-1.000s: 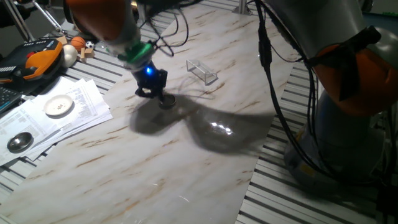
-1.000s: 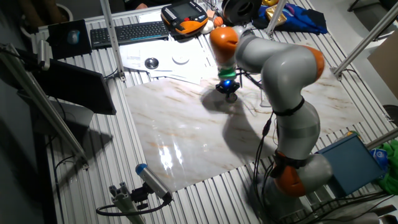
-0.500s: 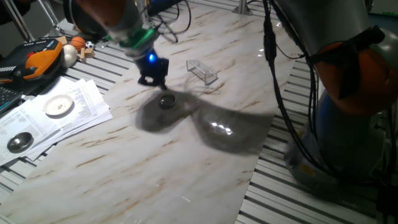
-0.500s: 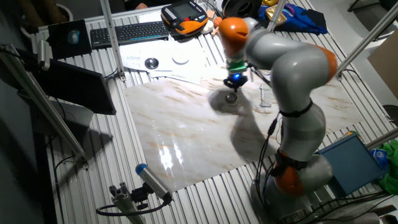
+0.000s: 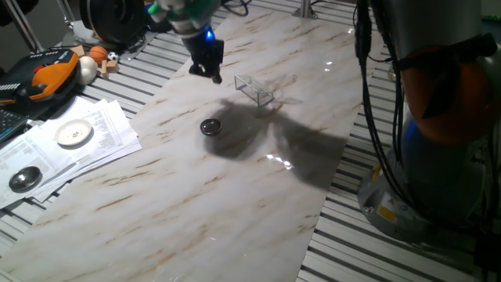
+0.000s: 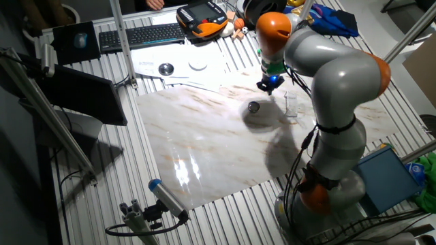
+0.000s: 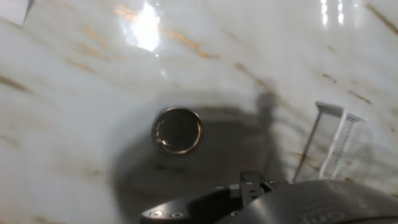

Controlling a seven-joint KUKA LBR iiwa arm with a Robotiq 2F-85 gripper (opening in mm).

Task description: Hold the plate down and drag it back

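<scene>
The plate (image 5: 210, 127) is a small dark metal disc with a shiny rim, lying flat on the marble tabletop (image 5: 235, 204). It also shows in the other fixed view (image 6: 254, 107) and left of centre in the hand view (image 7: 178, 130). My gripper (image 5: 210, 73) hangs in the air above and beyond the plate, clear of it, with a blue light on its wrist. It also shows in the other fixed view (image 6: 268, 87). Its fingers look closed together and hold nothing. In the hand view only the gripper's dark body shows at the bottom edge.
A clear plastic wedge stand (image 5: 254, 89) stands just right of the gripper, also in the hand view (image 7: 336, 140). To the left lie papers (image 5: 86, 133) with a white dotted disc (image 5: 74, 134) and another metal disc (image 5: 25, 178). An orange pendant (image 5: 47, 74) lies behind.
The gripper was pressed on the plate, then lifted off and moved up and toward the far side of the table. The plate stays where it was.
</scene>
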